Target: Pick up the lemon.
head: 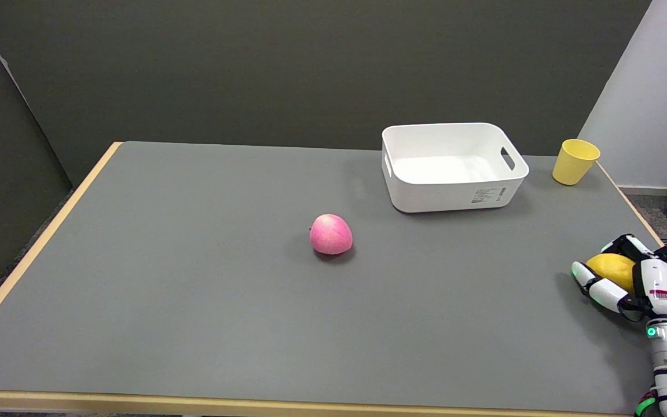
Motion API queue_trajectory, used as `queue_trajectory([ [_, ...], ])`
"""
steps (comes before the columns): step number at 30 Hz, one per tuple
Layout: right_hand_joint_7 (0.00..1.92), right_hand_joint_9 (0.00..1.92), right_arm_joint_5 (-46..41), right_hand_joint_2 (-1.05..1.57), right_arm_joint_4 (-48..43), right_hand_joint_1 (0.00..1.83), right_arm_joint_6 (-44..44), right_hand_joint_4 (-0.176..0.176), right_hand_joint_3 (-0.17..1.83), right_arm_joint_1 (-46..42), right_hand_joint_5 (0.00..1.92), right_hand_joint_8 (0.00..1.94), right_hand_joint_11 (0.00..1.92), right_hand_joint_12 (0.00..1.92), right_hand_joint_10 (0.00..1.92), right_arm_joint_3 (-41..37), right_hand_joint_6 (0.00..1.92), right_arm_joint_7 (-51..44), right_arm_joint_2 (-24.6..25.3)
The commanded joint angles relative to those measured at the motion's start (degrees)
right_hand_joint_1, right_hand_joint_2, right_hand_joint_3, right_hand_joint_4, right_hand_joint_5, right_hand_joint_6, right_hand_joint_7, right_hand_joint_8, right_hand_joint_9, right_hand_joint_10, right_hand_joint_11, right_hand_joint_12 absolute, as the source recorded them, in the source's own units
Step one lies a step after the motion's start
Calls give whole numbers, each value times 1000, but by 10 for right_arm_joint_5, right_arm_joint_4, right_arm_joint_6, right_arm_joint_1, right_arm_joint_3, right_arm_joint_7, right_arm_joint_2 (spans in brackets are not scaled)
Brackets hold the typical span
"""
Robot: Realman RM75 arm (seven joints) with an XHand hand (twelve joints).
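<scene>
One black-and-white right hand reaches in at the lower right of the grey counter, and we see its fingers wrapped around the oval yellow lemon, thumb on the near side and the others curled over the far side, close to the counter's right edge; we cannot tell whether the lemon is touching the counter. Farther in, near the middle and well apart from the hand, we find a round pink apple. Beyond it, toward the far right, a white rectangular plastic bin with handle slots stands, and a small yellow plastic cup sits upright near it at the far right corner.
</scene>
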State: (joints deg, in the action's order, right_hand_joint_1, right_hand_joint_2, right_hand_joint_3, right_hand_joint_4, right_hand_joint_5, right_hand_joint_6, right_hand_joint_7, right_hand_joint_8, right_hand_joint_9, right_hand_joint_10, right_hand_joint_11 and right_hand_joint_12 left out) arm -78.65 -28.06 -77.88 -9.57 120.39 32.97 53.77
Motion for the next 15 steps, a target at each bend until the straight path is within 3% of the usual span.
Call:
queue_trajectory([
  [1, 441, 667, 80, 804, -1, 808, -3, 15, 701, 17, 621, 1941, 97, 1921, 1921, -59, 1834, 10, -5],
  [4, 505, 780, 126, 724, -28, 752, -4, -4, 759, 19, 538, 1941, 235, 1921, 1921, -98, 1921, 10, -13],
  [10, 618, 964, 209, 752, -110, 806, 2, 1, 693, 30, 536, 1941, 509, 1921, 1921, -165, 1921, 10, -29],
  [15, 646, 1007, 255, 748, -181, 821, 36, 0, 696, 60, 539, 1941, 589, 1921, 1921, -178, 1921, 5, -41],
])
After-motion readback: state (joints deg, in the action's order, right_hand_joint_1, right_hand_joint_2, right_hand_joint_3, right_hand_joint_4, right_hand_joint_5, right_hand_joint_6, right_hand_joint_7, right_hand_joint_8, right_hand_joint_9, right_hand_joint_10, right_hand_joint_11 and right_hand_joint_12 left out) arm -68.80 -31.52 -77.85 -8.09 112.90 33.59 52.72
